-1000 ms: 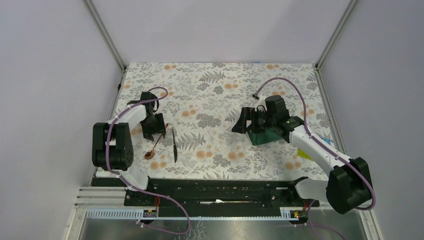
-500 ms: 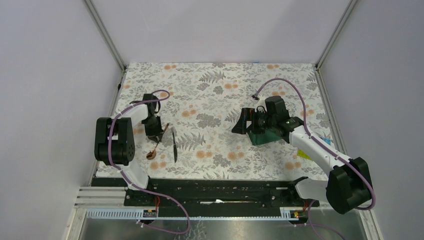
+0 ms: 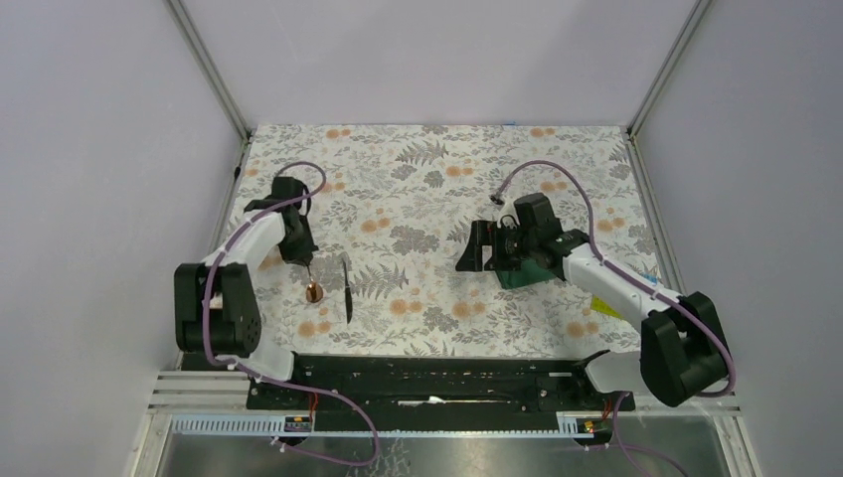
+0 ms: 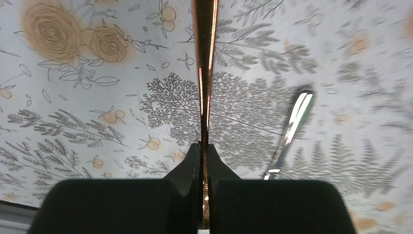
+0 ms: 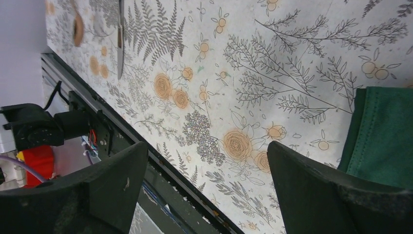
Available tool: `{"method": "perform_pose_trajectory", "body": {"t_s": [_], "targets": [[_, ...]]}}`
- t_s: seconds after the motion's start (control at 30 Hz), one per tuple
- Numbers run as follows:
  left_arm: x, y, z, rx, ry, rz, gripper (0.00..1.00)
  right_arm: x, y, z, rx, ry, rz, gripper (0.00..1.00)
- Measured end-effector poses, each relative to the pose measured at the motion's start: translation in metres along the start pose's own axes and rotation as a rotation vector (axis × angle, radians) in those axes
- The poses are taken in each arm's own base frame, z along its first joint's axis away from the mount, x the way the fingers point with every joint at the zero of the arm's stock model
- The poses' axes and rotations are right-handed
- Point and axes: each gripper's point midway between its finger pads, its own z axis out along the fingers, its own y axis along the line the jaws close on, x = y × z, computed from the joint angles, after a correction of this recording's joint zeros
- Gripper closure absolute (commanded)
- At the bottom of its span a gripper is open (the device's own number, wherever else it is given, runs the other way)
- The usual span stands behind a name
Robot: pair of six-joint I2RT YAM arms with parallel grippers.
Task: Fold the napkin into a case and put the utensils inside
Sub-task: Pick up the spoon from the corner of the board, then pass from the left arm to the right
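Note:
My left gripper (image 3: 304,254) is shut on the thin handle of the copper spoon (image 3: 314,289), whose bowl hangs toward the near side just off the tablecloth. In the left wrist view the handle (image 4: 204,73) runs straight out from between the pressed jaws (image 4: 202,148). The black knife (image 3: 347,288) lies flat just right of the spoon and shows as a glinting blade (image 4: 291,127). The dark green napkin (image 3: 525,271) lies folded under my right wrist. My right gripper (image 3: 478,246) stands wide open just left of it, holding nothing; the napkin's edge (image 5: 384,136) sits beside the right finger.
A floral tablecloth (image 3: 427,189) covers the table. A black rail (image 3: 427,373) runs along the near edge, seen also in the right wrist view (image 5: 160,161). Something yellow (image 3: 602,306) lies under the right forearm. Grey walls close in on three sides.
The left gripper has shut on the spoon handle and swung it, bringing the bowl closer to the knife. The right gripper has shifted slightly left and stayed open.

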Motion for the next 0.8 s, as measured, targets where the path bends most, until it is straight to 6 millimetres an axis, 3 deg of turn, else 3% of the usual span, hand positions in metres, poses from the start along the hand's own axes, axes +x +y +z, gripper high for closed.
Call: {"method": "perform_pose_trajectory", "body": {"t_s": [0.17,0.23,0.33,0.47,0.57,0.63,0.8], "targets": [[-0.028,-0.016,-0.052,0.117,-0.204,-0.191,1.0,0.01,0.002,0.021,0.077,0.038,-0.036,0.01],[-0.042,-0.035,-0.082,0.281,-0.336,-0.333,1.0,0.014,0.01,0.028,0.098,0.027,-0.073,0.01],[-0.043,-0.061,-0.116,0.539,-0.425,-0.538,1.0,0.014,0.031,0.04,0.098,-0.027,-0.148,0.01],[-0.035,-0.094,-0.12,0.807,-0.327,-0.8,1.0,0.007,0.072,0.054,0.023,-0.152,-0.297,0.01],[-0.026,-0.104,-0.111,0.873,-0.212,-0.953,1.0,0.011,0.106,0.062,-0.082,-0.279,-0.441,0.01],[-0.029,-0.105,-0.118,0.917,-0.178,-1.052,1.0,0.01,0.118,0.065,-0.113,-0.342,-0.485,0.01],[-0.046,-0.109,-0.16,1.128,-0.14,-1.222,1.0,-0.037,0.146,0.081,-0.182,-0.583,-0.498,0.05]]}}
